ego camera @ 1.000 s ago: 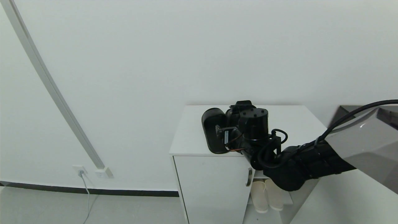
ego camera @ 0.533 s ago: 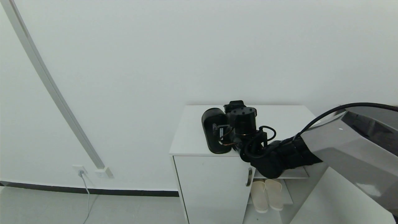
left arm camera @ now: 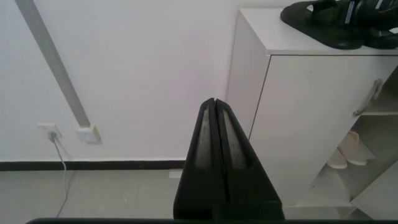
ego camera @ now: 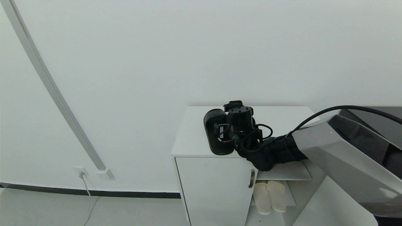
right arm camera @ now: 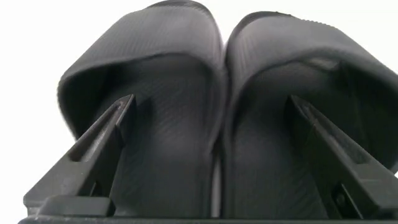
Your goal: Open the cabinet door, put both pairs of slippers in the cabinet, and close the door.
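The right pincer (right arm camera: 211, 106) spreads wide astride the black slippers (ego camera: 216, 138), centre frame atop the cabinet (ego camera: 191, 138), so one squeeze takes both; pale slippers (ego camera: 269, 195) lie inside, lower right. The left pincer (left arm camera: 215, 112), pressed together, hangs idle.

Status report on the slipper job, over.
Left gripper shut. Right gripper jaws open at the black slippers on the cabinet top. Cream slippers inside, door open. No obstruction seen.

The right hand (right arm camera: 211, 106) gapes wide, one finger before each of two black slippers (right arm camera: 168, 62) set side by side.
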{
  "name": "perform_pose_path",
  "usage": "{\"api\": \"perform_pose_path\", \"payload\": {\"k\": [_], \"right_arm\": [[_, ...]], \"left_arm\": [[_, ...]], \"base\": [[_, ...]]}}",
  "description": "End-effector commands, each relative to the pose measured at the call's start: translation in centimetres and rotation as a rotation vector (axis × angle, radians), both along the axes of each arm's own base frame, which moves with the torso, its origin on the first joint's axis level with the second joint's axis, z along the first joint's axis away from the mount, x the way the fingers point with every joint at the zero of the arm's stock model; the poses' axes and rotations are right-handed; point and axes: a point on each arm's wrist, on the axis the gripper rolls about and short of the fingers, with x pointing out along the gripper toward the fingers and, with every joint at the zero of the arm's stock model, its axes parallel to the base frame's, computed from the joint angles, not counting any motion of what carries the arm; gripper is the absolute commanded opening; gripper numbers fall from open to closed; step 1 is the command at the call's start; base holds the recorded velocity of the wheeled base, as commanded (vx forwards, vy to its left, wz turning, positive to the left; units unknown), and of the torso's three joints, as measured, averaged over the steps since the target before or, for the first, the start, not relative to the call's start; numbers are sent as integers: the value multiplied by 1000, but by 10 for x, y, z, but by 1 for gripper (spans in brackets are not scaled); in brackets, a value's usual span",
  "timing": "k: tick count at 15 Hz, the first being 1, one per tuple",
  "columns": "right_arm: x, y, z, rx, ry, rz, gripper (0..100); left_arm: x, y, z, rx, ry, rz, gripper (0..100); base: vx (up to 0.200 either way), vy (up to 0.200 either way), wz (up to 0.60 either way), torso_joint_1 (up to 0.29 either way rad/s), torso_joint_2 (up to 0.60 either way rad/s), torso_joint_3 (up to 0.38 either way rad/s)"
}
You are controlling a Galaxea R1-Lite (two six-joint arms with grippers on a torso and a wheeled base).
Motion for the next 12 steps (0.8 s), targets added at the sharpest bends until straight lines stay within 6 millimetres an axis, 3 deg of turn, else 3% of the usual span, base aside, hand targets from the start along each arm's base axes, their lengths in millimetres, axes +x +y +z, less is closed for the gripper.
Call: {"api": "perform_pose_path", "payload": {"k": [1,8,12], "right_arm": [[4,2,-5,-3,4,-1,0],[5,-1,-1,6,-6,-10,0],[-14,-12,24,29,-24,-1,0]], "left_arm": [[0,0,0,0,0,1,0],[0,0,0,-2,-2,1,0],[0,0,0,-7,0,2,0]], "base": [[0,0,0,0,0,0],[0,0,0,0,0,0],[0,0,0,0,0,0]]}}
